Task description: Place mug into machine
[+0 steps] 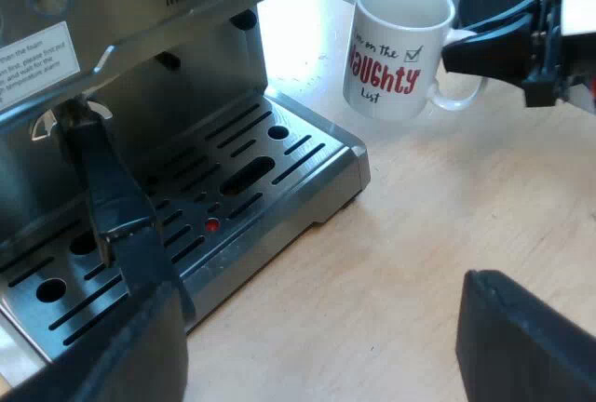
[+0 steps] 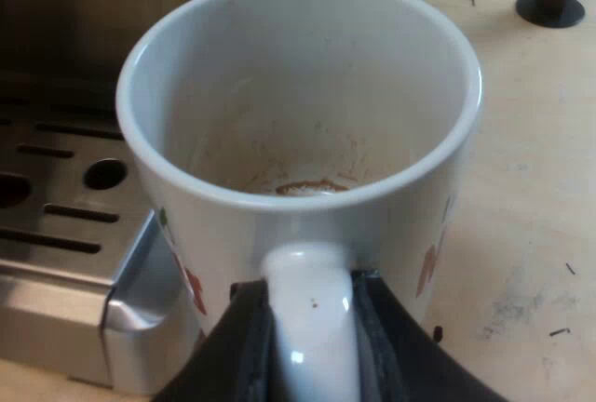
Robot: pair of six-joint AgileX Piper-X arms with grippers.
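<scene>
The right gripper's fingers are clamping the handle of the mug, which seems to be resting on the table just beside the drip tray's corner. The carry is likely beginning: it calls for lifting over the tray's rim, under the espresso machine. The left gripper, fingers apart, is hovering by the tray, possibly crowding the path.
</scene>
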